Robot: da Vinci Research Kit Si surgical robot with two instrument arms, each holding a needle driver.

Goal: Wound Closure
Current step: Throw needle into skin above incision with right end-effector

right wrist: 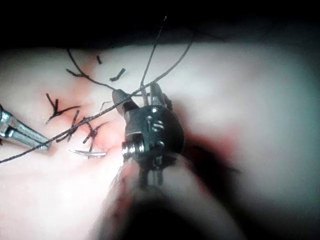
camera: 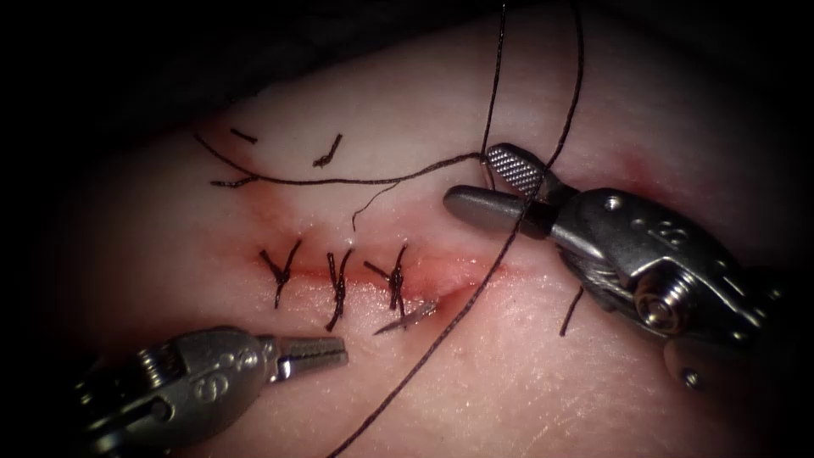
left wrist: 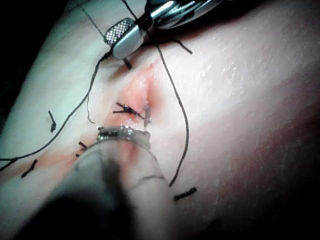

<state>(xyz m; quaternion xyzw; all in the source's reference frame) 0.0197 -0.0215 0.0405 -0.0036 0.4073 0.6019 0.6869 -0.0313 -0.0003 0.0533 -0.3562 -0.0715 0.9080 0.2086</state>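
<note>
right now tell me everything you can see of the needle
The needle is a thin, curved sliver of grey metal lying at the right end of the cut, just right of the third stitch. Part of its curve shows above the tissue, slanting up to the right; whether either end is buried in the tissue cannot be told. No tool holds it: the left end effector sits shut a little to its left, apart from it. In the right wrist view it shows as a pale arc on the tissue.
</note>
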